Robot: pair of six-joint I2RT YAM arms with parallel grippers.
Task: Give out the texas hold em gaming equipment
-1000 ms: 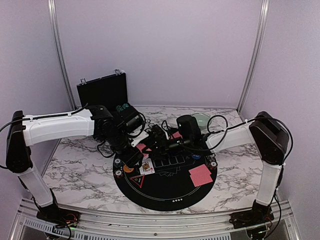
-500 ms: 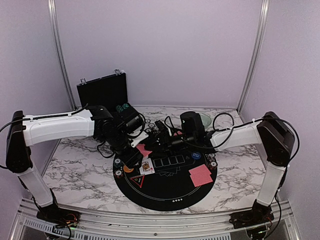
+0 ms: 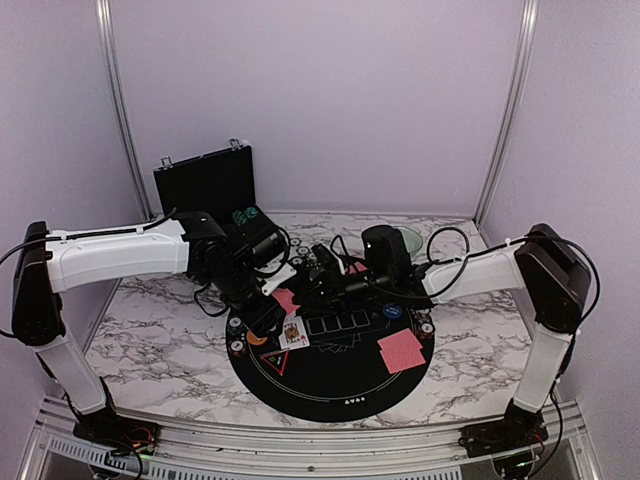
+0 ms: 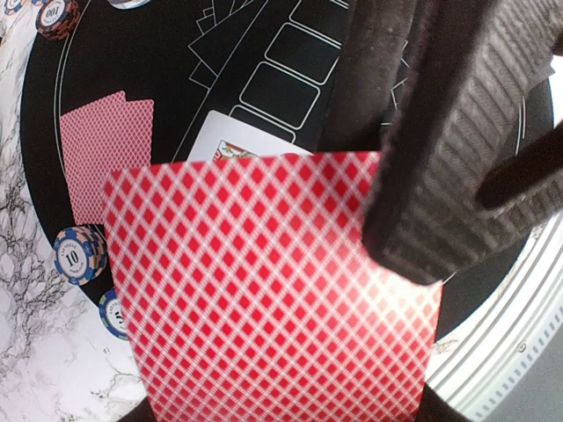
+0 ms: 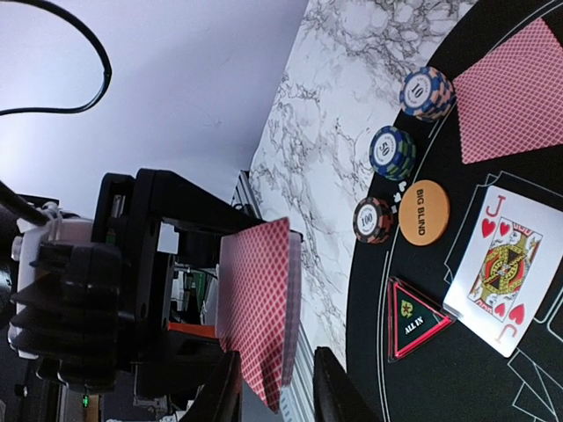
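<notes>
My left gripper (image 3: pixel 272 303) is shut on a deck of pinkish-red-backed playing cards (image 4: pixel 264 299), held upright over the left side of the black round mat (image 3: pixel 340 385). My right gripper (image 5: pixel 277 391) is open. Its fingers (image 5: pixel 334 387) straddle the deck's lower edge (image 5: pixel 259 316), and a gap remains on one side. A face-up jack of hearts (image 5: pixel 506 268) lies beside the orange big blind disc (image 5: pixel 424 212). Three chip stacks (image 5: pixel 392 151) line the mat's rim. Face-down cards (image 5: pixel 510 92) lie by them, and more (image 3: pixel 401 350) at the right.
A red-edged triangular "all in" marker (image 5: pixel 413 321) lies near the jack. A blue disc (image 3: pixel 392 311) sits right of the mat's centre. The black hard case (image 3: pixel 205 180) stands open at the back left, and the pale green bowl (image 3: pixel 405 240) is behind the right arm.
My right gripper has moved slightly right and its jaws have narrowed around the deck's edge. The left arm and deck have stayed still.
</notes>
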